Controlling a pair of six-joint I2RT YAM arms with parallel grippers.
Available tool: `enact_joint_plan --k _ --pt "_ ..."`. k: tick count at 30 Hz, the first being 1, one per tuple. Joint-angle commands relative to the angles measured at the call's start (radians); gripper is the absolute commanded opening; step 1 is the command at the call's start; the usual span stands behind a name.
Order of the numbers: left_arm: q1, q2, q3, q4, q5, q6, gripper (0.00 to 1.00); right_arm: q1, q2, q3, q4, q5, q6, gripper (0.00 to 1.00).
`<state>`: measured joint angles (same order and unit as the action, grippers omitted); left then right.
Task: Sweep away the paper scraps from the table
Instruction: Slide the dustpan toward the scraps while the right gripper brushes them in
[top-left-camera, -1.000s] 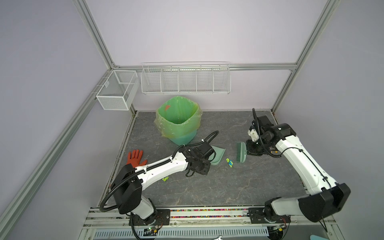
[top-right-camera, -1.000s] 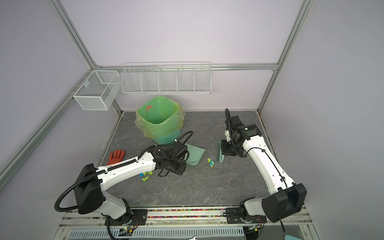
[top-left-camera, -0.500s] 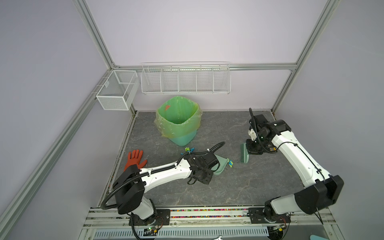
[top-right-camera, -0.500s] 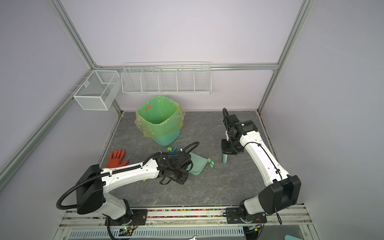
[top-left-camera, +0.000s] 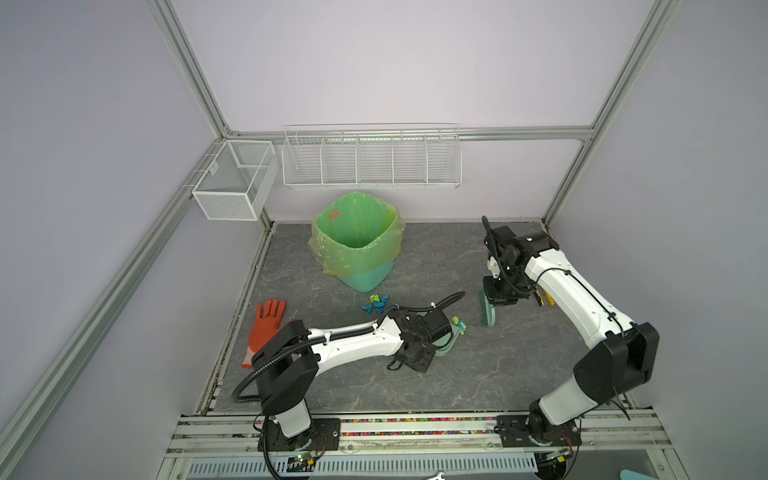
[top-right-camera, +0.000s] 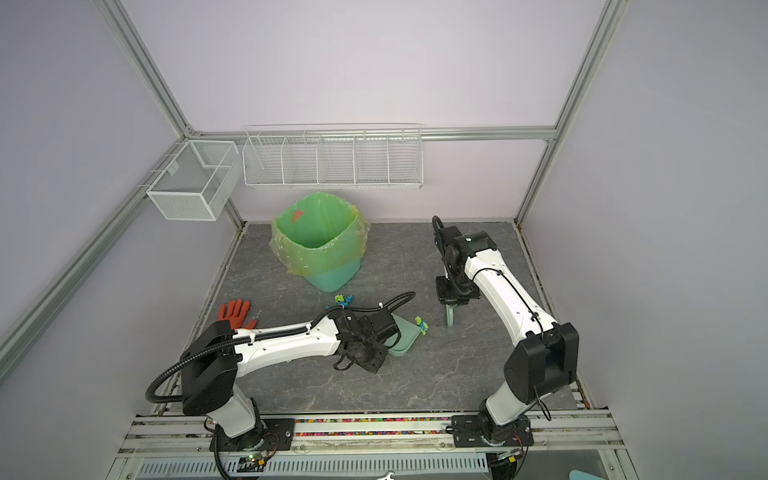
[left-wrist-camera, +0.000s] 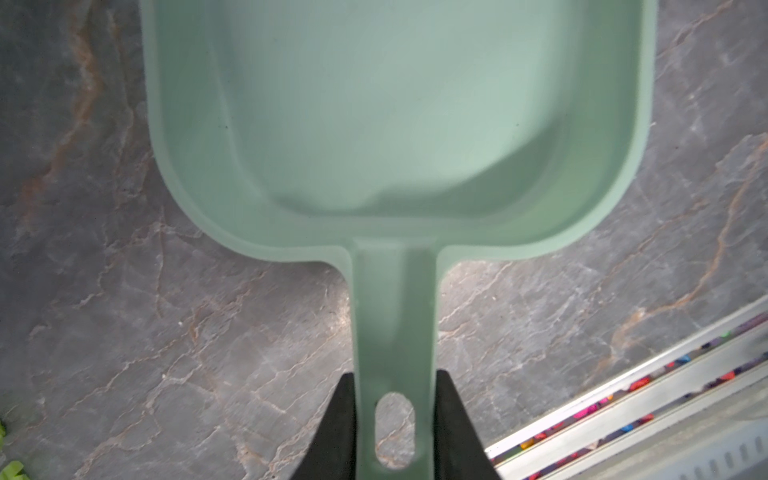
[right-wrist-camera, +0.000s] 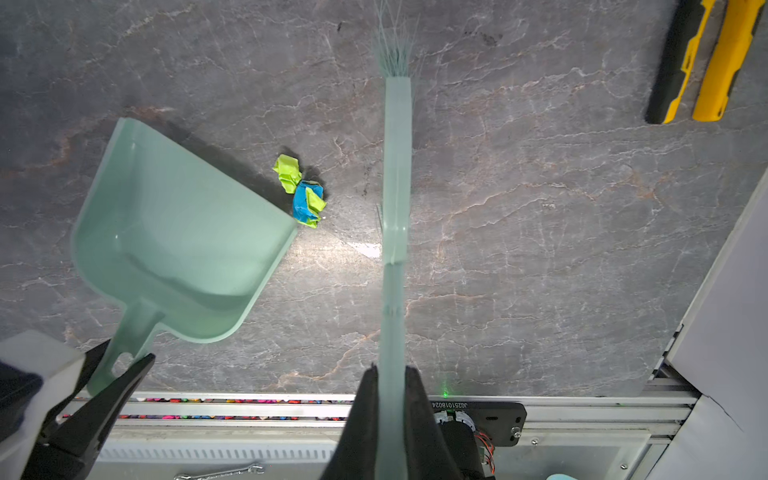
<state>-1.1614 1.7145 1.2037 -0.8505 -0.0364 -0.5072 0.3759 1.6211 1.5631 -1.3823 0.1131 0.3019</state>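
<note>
- Here, the left fingers (left-wrist-camera: 336, 428) pinch the pale green dustpan (left-wrist-camera: 395, 124) by the end of its handle, one on each side of the hanging hole. The pan stretches ahead of them over the grey marbled tabletop (top-left-camera: 457, 374).
- The right fingers (right-wrist-camera: 363, 428) are pressed onto the handle of a matching brush (right-wrist-camera: 397, 166), which runs straight out from them (whether its bristles touch the tabletop cannot be told).
- Paper scraps (right-wrist-camera: 305, 195), lime and blue, sit at one corner of the dustpan's open lip, between the two pairs of fingers. Only bare tabletop lies between them and the brush.
- A second cluster (top-left-camera: 376, 303) lies off to the side of the left fingers, between them and the green-lined bin (top-left-camera: 357, 245).
- An orange-red glove (top-left-camera: 266, 328) lies well apart, beside the left arm. A yellow-and-black tool (right-wrist-camera: 706, 58) lies on the side of the right fingers away from the dustpan.
</note>
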Motion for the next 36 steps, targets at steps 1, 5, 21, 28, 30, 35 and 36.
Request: enact_joint_plan --k 1,5,21,28,30,35,36 --pt "-0.006 0.014 0.04 -0.033 0.001 -0.018 0.0 0.018 0.029 0.036 -0.026 0.012 -0.028 0.07" --pt "-0.018 0.019 0.052 -0.059 -0.011 0.013 0.0 0.026 0.052 0.058 -0.024 0.013 -0.035 0.07" --pt "-0.057 0.035 0.078 -0.121 -0.014 0.053 0.0 0.04 0.108 0.086 -0.022 -0.02 -0.054 0.07" --pt "-0.057 0.08 0.107 -0.116 0.01 0.014 0.0 0.071 0.164 0.121 -0.05 -0.029 -0.068 0.07" --pt "-0.057 0.091 0.11 -0.118 0.01 0.015 0.0 0.09 0.185 0.141 -0.061 -0.027 -0.072 0.07" --pt "-0.057 0.12 0.121 -0.135 -0.004 0.021 0.0 0.123 0.206 0.163 -0.062 -0.055 -0.075 0.07" --pt "-0.057 0.124 0.121 -0.135 -0.005 0.022 0.0 0.132 0.205 0.163 -0.06 -0.07 -0.079 0.07"
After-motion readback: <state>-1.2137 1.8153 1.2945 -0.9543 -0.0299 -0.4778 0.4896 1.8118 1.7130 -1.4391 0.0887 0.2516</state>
